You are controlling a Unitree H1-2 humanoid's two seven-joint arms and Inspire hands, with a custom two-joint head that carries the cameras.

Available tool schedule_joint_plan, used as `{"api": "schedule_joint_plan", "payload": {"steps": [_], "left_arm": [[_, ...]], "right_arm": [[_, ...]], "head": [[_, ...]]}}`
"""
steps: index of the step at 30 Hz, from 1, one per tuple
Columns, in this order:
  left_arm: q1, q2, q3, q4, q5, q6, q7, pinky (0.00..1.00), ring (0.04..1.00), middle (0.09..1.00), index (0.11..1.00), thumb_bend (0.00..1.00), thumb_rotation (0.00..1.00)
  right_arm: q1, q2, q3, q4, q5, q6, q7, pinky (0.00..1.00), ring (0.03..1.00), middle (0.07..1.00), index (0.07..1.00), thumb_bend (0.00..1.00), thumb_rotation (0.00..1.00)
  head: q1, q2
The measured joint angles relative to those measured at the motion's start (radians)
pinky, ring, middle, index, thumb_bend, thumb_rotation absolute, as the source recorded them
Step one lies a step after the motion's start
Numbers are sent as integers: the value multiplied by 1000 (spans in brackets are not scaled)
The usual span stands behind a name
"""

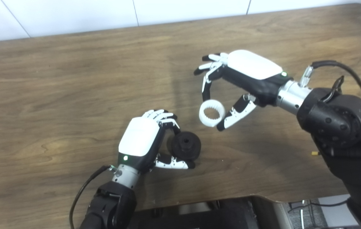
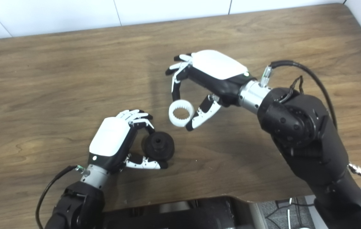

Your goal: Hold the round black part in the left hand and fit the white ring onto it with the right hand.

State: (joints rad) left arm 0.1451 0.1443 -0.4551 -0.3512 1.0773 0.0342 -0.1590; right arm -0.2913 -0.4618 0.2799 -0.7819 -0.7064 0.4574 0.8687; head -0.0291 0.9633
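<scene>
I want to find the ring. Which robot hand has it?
The right hand pinches the white ring above the table. The left hand grips the round black part instead.

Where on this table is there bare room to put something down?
The table's whole left half, from the wall down to the left robot hand, is bare wood, as is the far strip behind the right robot hand. It is crowded in the middle, where the white ring hangs close to the black part.
</scene>
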Motion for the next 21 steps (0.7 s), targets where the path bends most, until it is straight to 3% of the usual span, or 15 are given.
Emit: {"api": "schedule_joint_plan", "payload": {"steps": [12,21], "left_arm": [[0,-5,-1,0,5,3,-2,861,836,776,486,519,53],[-5,-7,-6,0,15,6,-4,856,833,771,485,519,54]], "right_arm": [[30,56,76,-4,-37,-68,3,1000,982,872,482,523,143],[32,70,98,26,-74,-122,2,1000,978,874,483,522,143]], "head": [[12,-2],[17,-5]]}}
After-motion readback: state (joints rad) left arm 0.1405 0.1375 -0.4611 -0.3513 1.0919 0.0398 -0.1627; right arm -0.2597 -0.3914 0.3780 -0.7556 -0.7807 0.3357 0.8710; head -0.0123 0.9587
